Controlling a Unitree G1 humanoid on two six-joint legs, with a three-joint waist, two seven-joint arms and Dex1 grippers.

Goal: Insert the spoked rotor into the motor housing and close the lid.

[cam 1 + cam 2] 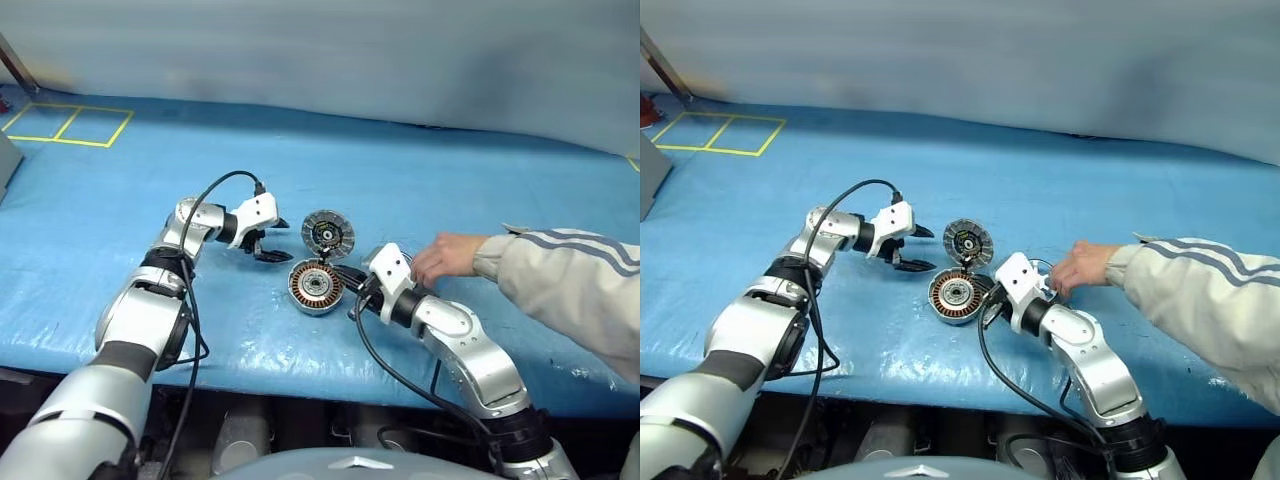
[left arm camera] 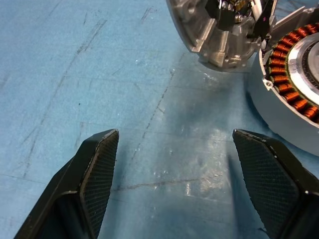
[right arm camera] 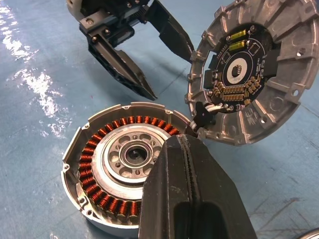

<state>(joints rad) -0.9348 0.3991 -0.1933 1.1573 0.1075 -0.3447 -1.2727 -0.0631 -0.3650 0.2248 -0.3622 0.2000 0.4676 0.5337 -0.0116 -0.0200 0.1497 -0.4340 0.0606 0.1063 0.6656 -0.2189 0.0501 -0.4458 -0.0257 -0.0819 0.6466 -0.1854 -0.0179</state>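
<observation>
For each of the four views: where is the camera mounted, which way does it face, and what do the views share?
Left eye, right eye: head-mounted, looking forward and down at the blue table, both arms, a person's hand.
Left wrist: along the open left gripper toward the motor housing and lid.
Right wrist: along the shut right gripper over the housing; left gripper beyond.
All four share housing and lid.

Blue sheet (image 1: 420,180) covers the work surface, wrinkled, scuffed, glossy in patches. Far side: plain pale grey wall (image 1: 350,50). Far left: yellow tape lines (image 1: 70,125) forming 2 adjoining boxes. Dark gap under the near edge.
</observation>
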